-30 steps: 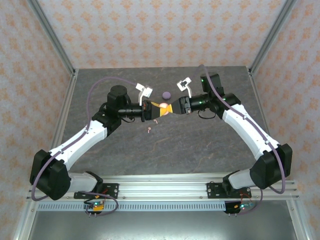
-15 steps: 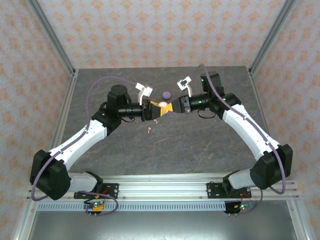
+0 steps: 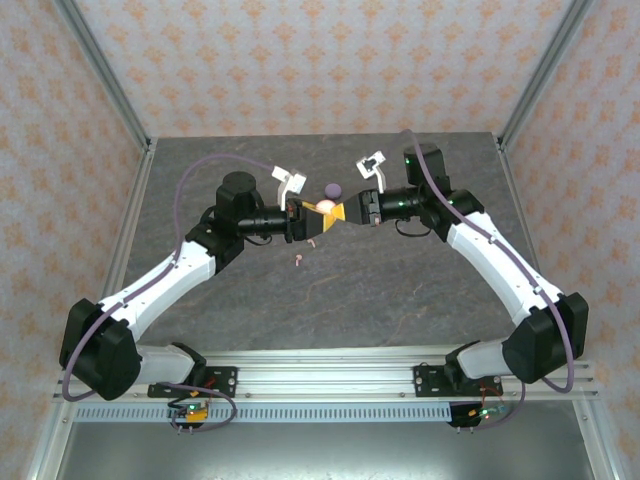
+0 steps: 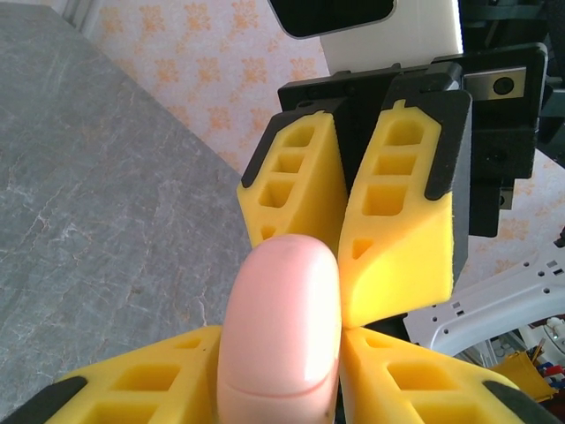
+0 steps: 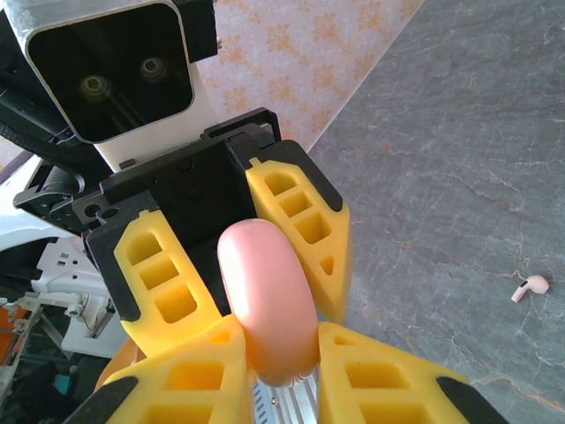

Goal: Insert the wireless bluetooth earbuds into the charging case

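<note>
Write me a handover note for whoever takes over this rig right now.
Right pincer: shut on the pink case, held above the table.
Left pincer: fingers flank the same case; I cannot tell if it grips.
Things: two pink earbuds lie loose on the table; a purple case sits beyond the pincers.
Done: pink case lifted; it looks closed.
Left: open it and seat the earbuds.

Bright, even light falls from above on the grey table (image 3: 330, 300), and the arms throw only faint, soft shadows on it. In the left wrist view the pink case (image 4: 282, 336) stands very near the lens, looks a little soft and carries a pale sheen; the wall behind is slightly blurred.
</note>
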Tool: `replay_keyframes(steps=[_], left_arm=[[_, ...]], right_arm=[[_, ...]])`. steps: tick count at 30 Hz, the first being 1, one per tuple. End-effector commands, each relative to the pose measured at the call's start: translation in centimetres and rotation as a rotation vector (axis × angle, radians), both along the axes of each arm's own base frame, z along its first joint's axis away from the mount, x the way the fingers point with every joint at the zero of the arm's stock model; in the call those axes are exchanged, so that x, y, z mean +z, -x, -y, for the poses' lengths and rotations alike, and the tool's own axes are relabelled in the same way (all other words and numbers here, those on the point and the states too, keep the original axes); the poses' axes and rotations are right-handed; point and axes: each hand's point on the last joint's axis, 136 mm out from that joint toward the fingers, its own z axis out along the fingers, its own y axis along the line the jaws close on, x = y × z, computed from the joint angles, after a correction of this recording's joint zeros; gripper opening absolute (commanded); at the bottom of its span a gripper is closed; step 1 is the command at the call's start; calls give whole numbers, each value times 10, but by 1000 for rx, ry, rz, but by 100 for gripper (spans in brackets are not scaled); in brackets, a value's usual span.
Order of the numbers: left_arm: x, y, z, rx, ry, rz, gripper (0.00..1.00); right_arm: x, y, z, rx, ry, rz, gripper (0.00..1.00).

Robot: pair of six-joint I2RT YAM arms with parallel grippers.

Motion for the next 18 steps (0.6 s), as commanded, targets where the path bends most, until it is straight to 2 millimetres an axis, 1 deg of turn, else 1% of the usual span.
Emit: replay_keyframes(steps=[1, 4, 7, 10, 13, 16, 18], left_arm=[[12, -3, -1, 31, 29, 47, 37], [11, -4, -2, 36, 26, 46, 25], [9, -4, -2, 36, 15, 47, 18], [3, -1, -2, 18, -11, 54, 15], [1, 6, -2, -19, -23, 77, 15], [1, 14, -1, -62, -33, 98, 15], [2, 19, 0, -87, -35, 108, 15]], right_arm=[[9, 9, -1, 19, -27, 36, 21], [7, 9, 0, 17, -22, 32, 21], [3, 9, 0, 16, -11, 26, 22], [2, 9, 3, -6, 7, 38, 34], [6, 11, 5, -6, 12, 56, 42], [8, 16, 6, 14, 20, 61, 45], [10, 17, 6, 24, 23, 64, 45]])
